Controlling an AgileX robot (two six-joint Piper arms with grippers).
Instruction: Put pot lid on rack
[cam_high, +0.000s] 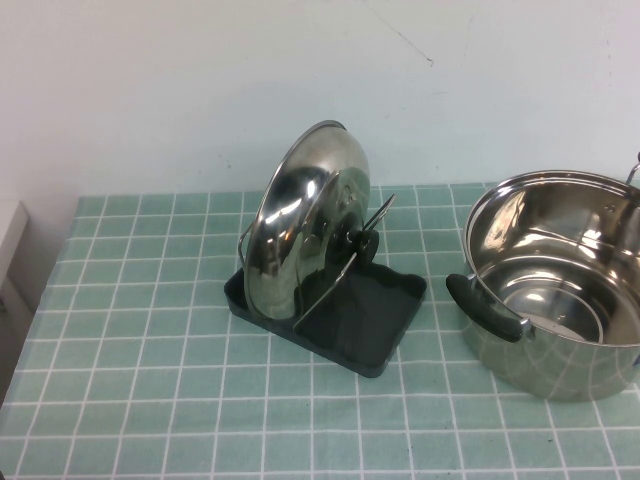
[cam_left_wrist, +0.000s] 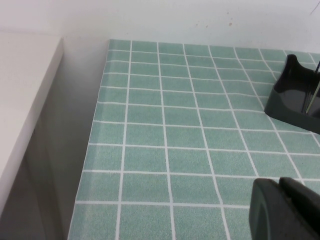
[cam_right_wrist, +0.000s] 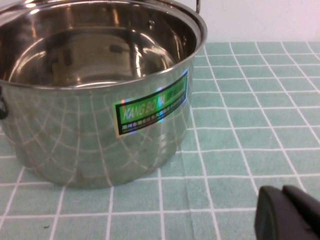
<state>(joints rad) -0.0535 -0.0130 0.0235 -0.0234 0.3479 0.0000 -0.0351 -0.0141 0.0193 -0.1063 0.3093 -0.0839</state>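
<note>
The shiny steel pot lid with a black knob stands on edge in the dark rack, leaning against its wire loops. Neither gripper shows in the high view. My left gripper is shut and empty above the green tiled table, near the table's left edge; a corner of the rack shows ahead of it. My right gripper is shut and empty, low over the table beside the steel pot.
The deep steel pot with black side handles stands at the right of the table. A white surface lies beside the table's left edge. A white wall runs behind.
</note>
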